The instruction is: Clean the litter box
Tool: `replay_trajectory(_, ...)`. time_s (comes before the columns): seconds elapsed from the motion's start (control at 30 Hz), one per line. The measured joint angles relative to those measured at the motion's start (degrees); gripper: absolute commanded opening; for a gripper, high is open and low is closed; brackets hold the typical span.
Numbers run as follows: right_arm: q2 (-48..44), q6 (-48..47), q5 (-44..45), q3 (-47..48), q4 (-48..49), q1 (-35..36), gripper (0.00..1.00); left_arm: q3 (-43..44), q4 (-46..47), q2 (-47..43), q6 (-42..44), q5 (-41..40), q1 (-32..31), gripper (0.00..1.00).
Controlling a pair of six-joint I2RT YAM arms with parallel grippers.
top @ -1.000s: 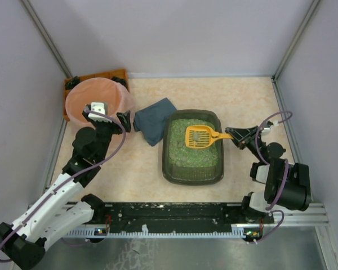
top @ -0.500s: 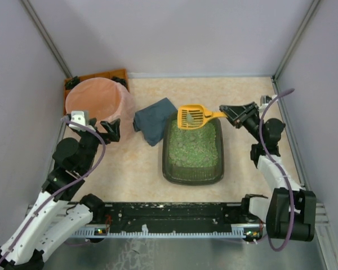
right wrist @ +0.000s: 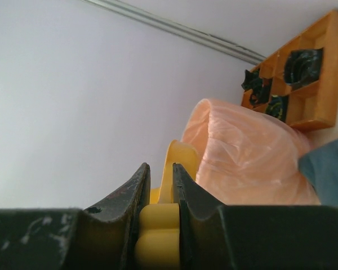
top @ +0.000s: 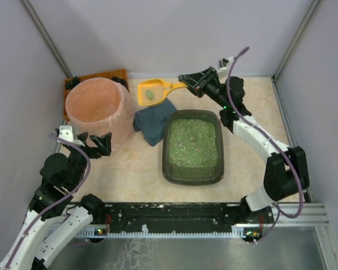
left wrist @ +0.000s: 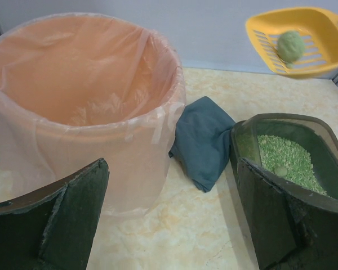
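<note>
**Nearly at the bucket, clump not safe yet**

R gripper [top: 187, 84] pinches the scoop [top: 152, 91] handle, fingers pressed tight on it. The scoop head juts out ahead of the fingertips w/ one green clump [top: 149, 94] loose in it. The head hangs just beside the bucket [top: 119, 121], not over it, w/ the cloth [top: 154, 125] near.

Risk, imo: a wrist roll or a jerk sends the clump off the open lip onto cloth or table, not into the liner. The thin handle could also twist btw the fingers.

L gripper [top: 94, 138] is spread wide, holding nothing, bucket just ahead of its fingers.

Box [top: 168, 163] sits flat, open side up, below & behind the R fingertips and ahead-right of the L ones. Its long axis runs near-to-far, from the arm bases twd the back wall.
</note>
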Motion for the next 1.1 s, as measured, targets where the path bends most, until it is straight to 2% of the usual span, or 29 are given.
replay_trajectory(0.33, 22.91, -6.86, 7.37, 30.18, -9.25, 12.33, 0.0, -1.81, -3.8, -2.38, -1.53, -0.33, 0.0, 1.0)
replay_trajectory(0.63, 39.08, -23.56, 8.5, 57.75, -23.02, 19.52, 0.0, -1.95, -4.11, -2.93, -1.6, -1.33, 0.02, 1.0)
replay_trajectory(0.9, 41.31, -44.33, 7.89, 68.35, -30.32, 23.91, 0.0, -1.97, -4.13, -3.19, -1.79, -1.84, 0.02, 1.0)
replay_trajectory(1.1, 41.31, -52.5, 7.1, 70.53, -32.24, 25.33, 0.0, -1.99, -4.13, -3.19, -1.88, -1.84, 0.0, 0.99)
